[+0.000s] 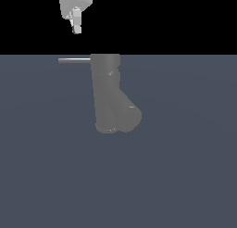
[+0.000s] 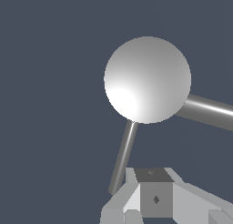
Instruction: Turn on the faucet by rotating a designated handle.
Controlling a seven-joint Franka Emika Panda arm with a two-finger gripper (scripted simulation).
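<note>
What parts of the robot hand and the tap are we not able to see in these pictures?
- Gripper: the exterior view's top edge cuts off the arm above it; open or shut is unclear.
- Gripper in the wrist view: the picture edge cuts off its fingers.
- Faucet: in the wrist view its round top hides the body below.
- Handle: where it joins the faucet is hidden in the wrist view.

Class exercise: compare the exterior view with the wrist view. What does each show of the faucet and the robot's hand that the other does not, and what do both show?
Only the exterior view shows the faucet side-on: its upright body, the angled spout, and the hand hanging above the handle, apart from it.

Only the wrist view looks down on the faucet's round top, with the spout running off from under it.

Both show the thin handle projecting from the faucet's top, and the hand not gripping it.
</note>
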